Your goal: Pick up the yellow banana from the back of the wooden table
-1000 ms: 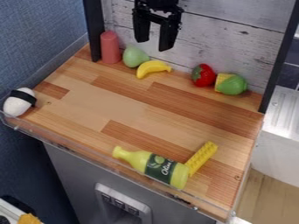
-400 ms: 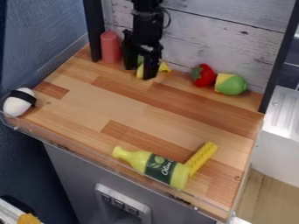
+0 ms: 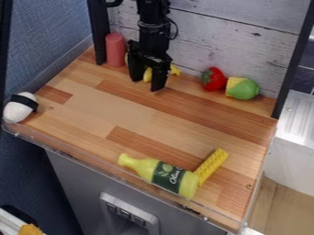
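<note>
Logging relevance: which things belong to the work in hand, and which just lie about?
In the work, likely: black gripper, open; banana, nearest it.
Lying about: pink cylinder, strawberry, yellow-green toy, bottle, yellow bar, black-banded white toy.

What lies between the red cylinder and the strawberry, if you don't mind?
In the camera view, between the red cylinder and the strawberry lies a banana, partly hidden by the gripper, plus a green sliver of something mostly hidden.

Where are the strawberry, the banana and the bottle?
Strawberry (image 3: 216, 81): camera view, on its red side.
Banana (image 3: 175, 70): camera view, on its right end.
Bottle (image 3: 166, 176): camera view, on its dark label.
</note>
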You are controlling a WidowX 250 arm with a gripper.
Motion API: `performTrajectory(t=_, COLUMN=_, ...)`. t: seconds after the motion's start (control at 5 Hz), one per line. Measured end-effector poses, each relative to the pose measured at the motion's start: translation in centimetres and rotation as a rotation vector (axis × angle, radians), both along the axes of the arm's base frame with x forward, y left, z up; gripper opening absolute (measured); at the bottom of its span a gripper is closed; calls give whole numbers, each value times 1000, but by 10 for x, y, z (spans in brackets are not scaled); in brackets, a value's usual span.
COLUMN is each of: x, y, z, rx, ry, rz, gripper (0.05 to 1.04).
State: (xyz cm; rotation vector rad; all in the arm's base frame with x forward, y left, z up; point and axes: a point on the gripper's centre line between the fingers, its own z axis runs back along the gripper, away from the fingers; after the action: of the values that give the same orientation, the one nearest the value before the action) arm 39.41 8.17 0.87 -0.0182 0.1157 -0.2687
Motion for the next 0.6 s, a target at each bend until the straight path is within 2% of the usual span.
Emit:
performTrajectory(t=0.4, x=-4, y=-2, z=-3, rx=-1, ry=-21, rz=11, gripper=393)
performTrajectory(t=0.6, x=-7, y=-3, z=-3, rx=-4, ry=-32, rz=-9, gripper=179)
